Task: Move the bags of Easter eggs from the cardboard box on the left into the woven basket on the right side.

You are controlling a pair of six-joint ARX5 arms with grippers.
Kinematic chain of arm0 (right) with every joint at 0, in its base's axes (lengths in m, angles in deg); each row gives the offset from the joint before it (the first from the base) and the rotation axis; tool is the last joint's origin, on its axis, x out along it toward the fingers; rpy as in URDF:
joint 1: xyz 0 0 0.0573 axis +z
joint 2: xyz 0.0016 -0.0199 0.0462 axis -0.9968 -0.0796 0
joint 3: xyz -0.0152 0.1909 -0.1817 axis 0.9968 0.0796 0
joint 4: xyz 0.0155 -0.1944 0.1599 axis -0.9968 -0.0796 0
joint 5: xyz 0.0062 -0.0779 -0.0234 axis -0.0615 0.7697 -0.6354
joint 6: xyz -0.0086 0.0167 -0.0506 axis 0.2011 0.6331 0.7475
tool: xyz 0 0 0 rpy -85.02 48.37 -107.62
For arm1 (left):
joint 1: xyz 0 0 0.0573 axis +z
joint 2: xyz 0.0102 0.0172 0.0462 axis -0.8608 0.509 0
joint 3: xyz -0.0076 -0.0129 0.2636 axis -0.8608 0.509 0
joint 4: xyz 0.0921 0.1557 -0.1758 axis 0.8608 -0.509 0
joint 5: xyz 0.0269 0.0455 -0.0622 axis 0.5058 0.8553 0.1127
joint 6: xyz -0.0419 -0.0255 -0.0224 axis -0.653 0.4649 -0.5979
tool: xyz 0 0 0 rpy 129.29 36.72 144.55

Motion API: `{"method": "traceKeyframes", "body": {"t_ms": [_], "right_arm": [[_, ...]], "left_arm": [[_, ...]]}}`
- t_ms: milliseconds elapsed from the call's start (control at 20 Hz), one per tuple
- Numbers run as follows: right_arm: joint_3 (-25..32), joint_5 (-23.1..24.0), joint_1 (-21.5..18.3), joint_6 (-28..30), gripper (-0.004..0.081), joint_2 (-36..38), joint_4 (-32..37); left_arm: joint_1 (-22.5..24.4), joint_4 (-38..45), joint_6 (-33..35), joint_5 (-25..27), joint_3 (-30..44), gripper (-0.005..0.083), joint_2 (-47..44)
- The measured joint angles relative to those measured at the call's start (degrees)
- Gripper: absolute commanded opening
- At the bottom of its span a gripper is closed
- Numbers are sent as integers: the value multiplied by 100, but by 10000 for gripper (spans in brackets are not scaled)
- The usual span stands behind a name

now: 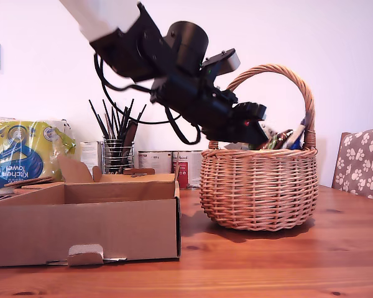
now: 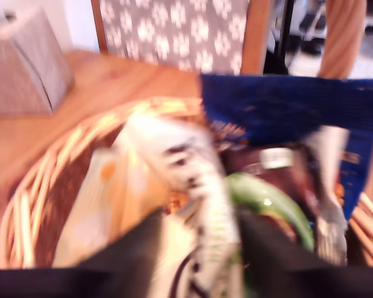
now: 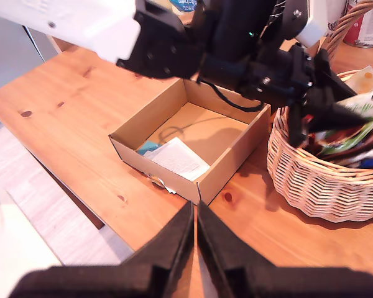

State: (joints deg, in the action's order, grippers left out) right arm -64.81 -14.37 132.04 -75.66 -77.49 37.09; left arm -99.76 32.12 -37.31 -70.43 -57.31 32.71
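Wooden table (image 1: pixel 336 261) carries the cardboard box (image 1: pixel 87 230) at the exterior view's left and the woven basket (image 1: pixel 259 186) right of it; the first gripper (image 1: pixel 258 133) reaches into the basket, clamped on a white-green bag (image 2: pixel 199 205); a dark blue bag (image 2: pixel 286 112) lies inside too; the second gripper (image 3: pixel 195 217) hangs above the table, jaws together.

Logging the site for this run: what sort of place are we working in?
Probably a home dining or kitchen room, not a lab: a wooden table, a chair with paw-print upholstery, and a kitchen towel pack beside tins along the wall.
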Motion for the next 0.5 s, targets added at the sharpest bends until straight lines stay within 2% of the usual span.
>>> {"method": "traceKeyframes", "body": {"t_ms": [100,200,250,400,450,500], "right_arm": [[0,0,0,0,-12,0,2],[0,22,0,0,-12,0,48],[0,37,0,0,-12,2,79],[0,236,-2,39,-12,-2,197],[0,330,-15,136,-12,-2,234],[0,348,-74,199,-12,-37,280]], "left_arm": [[0,-352,17,0,13,540,-269],[-2,-649,20,0,13,418,-669],[0,-852,20,-4,13,338,-940],[0,-1556,20,-42,4,24,-1593],[0,-1814,20,-57,2,-28,-1738],[0,-2041,20,-105,2,-22,-1829]]}}
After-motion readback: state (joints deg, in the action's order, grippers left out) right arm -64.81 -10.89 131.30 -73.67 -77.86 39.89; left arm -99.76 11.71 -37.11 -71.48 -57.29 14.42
